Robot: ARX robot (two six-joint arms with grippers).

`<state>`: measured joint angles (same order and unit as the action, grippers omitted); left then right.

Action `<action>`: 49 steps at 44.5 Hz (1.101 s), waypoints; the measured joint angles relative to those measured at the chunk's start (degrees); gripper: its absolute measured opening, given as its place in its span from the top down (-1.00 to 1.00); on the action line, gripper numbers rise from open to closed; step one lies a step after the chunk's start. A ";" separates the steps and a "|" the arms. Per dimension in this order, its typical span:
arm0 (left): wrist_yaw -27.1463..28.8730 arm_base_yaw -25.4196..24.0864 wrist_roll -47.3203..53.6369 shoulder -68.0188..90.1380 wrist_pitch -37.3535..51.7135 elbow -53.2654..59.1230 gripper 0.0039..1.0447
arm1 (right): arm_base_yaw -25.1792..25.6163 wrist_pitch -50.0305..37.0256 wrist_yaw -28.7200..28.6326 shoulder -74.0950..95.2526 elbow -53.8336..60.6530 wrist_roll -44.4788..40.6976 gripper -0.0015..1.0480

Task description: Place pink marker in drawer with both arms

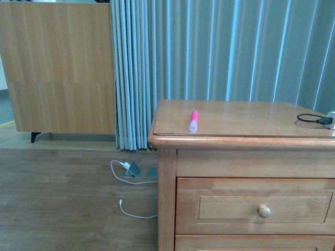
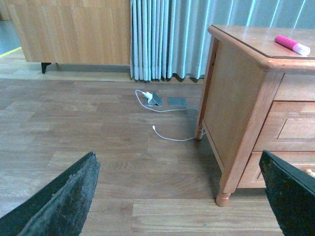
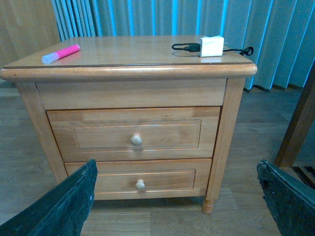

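Note:
The pink marker (image 1: 193, 121) lies flat on top of the wooden dresser (image 1: 241, 137), near its left side, pale end toward the front. It also shows in the left wrist view (image 2: 291, 44) and the right wrist view (image 3: 60, 53). The top drawer (image 1: 256, 205) is closed, with its round knob (image 1: 264, 211); it also shows in the right wrist view (image 3: 135, 134). My left gripper (image 2: 179, 196) is open and empty, at about dresser height, well back in front of the floor left of the dresser. My right gripper (image 3: 177, 196) is open and empty, in front of the dresser, well back from it.
A black looped cable (image 1: 311, 119) and a white charger block (image 3: 211, 46) lie on the dresser's right side. A lower drawer (image 3: 140, 180) sits beneath the top one. A white cable (image 1: 131, 201) and a floor socket (image 1: 134, 169) lie left of the dresser. Curtains (image 1: 220, 52) hang behind.

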<state>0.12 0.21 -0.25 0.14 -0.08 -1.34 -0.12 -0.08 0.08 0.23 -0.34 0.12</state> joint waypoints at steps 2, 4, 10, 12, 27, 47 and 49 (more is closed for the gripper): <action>0.02 0.00 0.00 0.00 0.00 0.00 -0.89 | 0.00 0.00 0.00 0.02 0.00 0.00 -0.84; 0.02 0.00 0.00 0.00 0.00 0.00 -0.89 | 0.00 0.00 0.00 0.02 0.00 0.00 -0.84; 0.02 0.00 0.00 0.00 0.00 0.00 -0.89 | 0.00 0.00 0.00 0.02 0.00 0.00 -0.84; 0.02 0.00 0.00 0.00 0.00 0.00 -0.89 | 0.00 0.00 0.00 0.02 0.00 0.00 -0.84; 0.02 0.00 0.00 0.00 0.00 0.00 -0.89 | -0.76 5.90 2.89 5.66 -1.99 7.10 -0.84; 0.02 0.00 0.00 0.00 0.00 0.00 -0.89 | -7.43 -33.75 2.69 60.63 -12.35 9.03 -0.84; 0.00 0.00 0.00 0.00 0.00 0.00 -0.89 | -8.15 -36.94 2.86 66.97 -14.25 7.96 -0.84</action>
<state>0.12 0.21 -0.25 0.14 -0.08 -1.34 -8.27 -37.01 2.94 67.20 -14.59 8.08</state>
